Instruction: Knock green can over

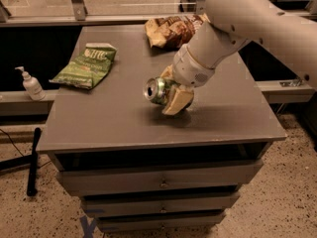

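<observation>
The green can (156,90) is tipped onto its side near the middle of the grey table (114,118), its silver top facing left toward the camera. My gripper (172,92) is at the can, with one pale fingertip (177,101) in front of the can's body and another behind it. The jaws look closed around the can's right part. The white arm reaches in from the upper right.
A flat green chip bag (88,65) lies at the table's left. A brown chip bag (171,30) lies at the back. A white pump bottle (30,85) stands on a ledge left of the table. Drawers are under the tabletop.
</observation>
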Tool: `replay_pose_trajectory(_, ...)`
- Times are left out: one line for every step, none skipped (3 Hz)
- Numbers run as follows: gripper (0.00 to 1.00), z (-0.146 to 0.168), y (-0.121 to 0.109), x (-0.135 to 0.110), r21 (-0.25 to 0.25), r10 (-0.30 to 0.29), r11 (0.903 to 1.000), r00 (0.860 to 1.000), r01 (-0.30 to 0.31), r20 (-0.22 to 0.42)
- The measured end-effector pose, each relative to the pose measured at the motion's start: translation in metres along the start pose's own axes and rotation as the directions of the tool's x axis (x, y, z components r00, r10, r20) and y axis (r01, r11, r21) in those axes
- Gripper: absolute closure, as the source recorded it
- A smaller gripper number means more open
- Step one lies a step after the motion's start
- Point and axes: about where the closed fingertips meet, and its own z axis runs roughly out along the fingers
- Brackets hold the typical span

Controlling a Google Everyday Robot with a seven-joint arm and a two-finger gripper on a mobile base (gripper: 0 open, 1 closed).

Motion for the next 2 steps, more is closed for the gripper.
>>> replay_pose_trajectory(1.0, -0.007, 0.003, -0.002, -0.033, -0.068, 0.9973, 0.993, 0.065, -0.097)
replay_pose_trajectory(1.0, -0.028, 0.003, -0.005, -0.09, -0.186, 0.9816, 0.948, 0.168, -0.258)
